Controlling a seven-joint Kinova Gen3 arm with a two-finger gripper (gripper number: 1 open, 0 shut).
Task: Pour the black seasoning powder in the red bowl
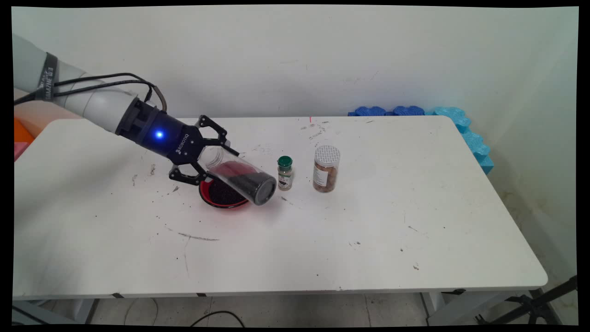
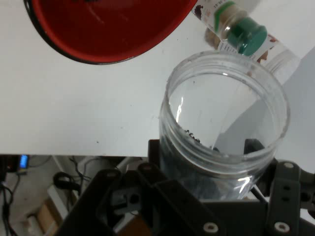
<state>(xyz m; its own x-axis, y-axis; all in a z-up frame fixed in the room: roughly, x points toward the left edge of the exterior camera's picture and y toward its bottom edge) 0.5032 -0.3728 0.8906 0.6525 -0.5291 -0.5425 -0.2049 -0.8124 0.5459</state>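
Gripper [image 1: 206, 154] clamped on tilted jar

Clear plastic jar [image 1: 239, 176] with dark grains, held around its body, angled above the red bowl [image 1: 221, 197] on the desk [image 1: 322, 230]. Likely light, rigid, smooth; grip near the open end. Green-capped bottle [image 1: 285, 173] stands just beside

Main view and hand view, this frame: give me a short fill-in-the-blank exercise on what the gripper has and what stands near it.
1. The gripper is shut on a clear plastic jar that is tilted and partly filled with dark ____.
2. Under the jar, on the table, sits a ____ bowl.
3. The small spice bottle beside the jar has a ____ cap.
4. The brown-filled jar farther right has a ____ lid.

Missing words: grains; red; green; white
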